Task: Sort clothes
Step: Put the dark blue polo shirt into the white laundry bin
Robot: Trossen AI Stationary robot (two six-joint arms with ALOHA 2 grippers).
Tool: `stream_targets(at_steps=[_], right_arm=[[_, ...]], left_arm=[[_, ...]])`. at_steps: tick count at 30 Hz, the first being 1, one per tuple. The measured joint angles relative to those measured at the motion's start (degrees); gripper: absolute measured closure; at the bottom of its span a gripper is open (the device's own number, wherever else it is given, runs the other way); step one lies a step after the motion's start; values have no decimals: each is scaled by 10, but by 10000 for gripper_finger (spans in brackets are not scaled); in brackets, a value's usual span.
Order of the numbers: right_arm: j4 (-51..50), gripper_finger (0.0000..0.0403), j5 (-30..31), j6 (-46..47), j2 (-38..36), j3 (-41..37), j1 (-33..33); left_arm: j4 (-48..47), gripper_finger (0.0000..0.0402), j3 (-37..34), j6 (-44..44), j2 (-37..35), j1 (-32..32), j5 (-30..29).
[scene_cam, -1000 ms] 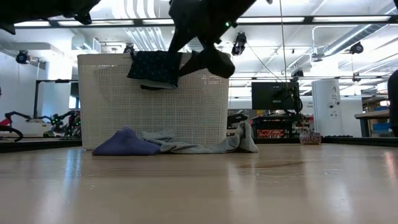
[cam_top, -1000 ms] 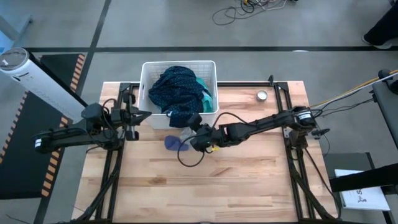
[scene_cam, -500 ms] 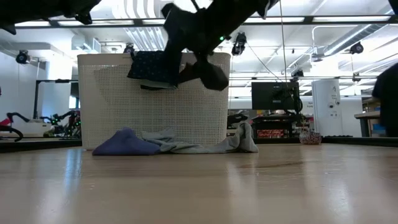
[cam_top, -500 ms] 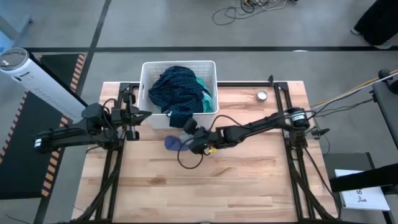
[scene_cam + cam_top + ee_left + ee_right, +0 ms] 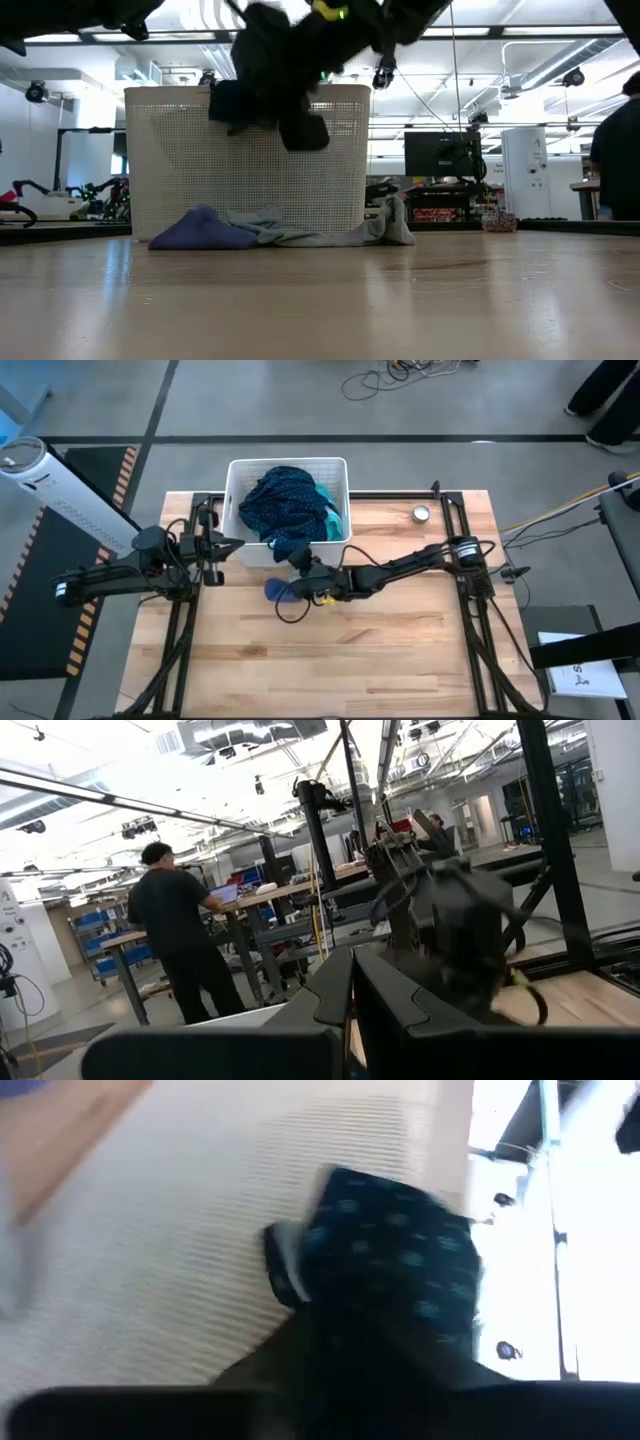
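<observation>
A white basket (image 5: 240, 470) stands at the table's far edge. In it lie a dark navy patterned garment (image 5: 285, 500) and a teal one (image 5: 328, 505). A flap of the navy garment (image 5: 400, 1270) hangs over the basket's near wall. My right gripper (image 5: 297, 560) is right at that flap. A blue-purple piece (image 5: 272, 590) and a grey one (image 5: 300, 235) lie on the table below it, against the basket's foot. My left gripper (image 5: 235, 543) waits shut beside the basket's near left corner.
A small round metal object (image 5: 421, 513) sits on the table at the far right. A black cable loop (image 5: 290, 610) hangs under my right arm. The near half of the wooden table (image 5: 330, 660) is free. People stand at benches in the room behind (image 5: 185, 940).
My right gripper has moved toward the table's left and far edges, from above the grey piece up to the navy flap on the basket's near wall. The clothes have stayed where they were.
</observation>
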Motion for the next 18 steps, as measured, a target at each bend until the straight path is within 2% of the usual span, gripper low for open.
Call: stream_targets(at_steps=[2, 3, 11, 16, 18], right_arm=[[0, 380, 13, -4, -13, 6, 3], [0, 390, 19, -9, -21, 9, 4], [0, 401, 22, -14, -73, 53, 4], [-32, 402, 11, -2, -83, 101, -37], [-74, 402, -13, 35, -83, 124, -62]], left_arm=[[-3, 402, 0, 0, 0, 0, 0], [-3, 401, 0, 0, 1, 0, 0], [2, 402, 0, 0, 3, 0, 0], [9, 402, 0, -1, 3, 0, 0], [9, 402, 0, -1, 4, 0, 0]])
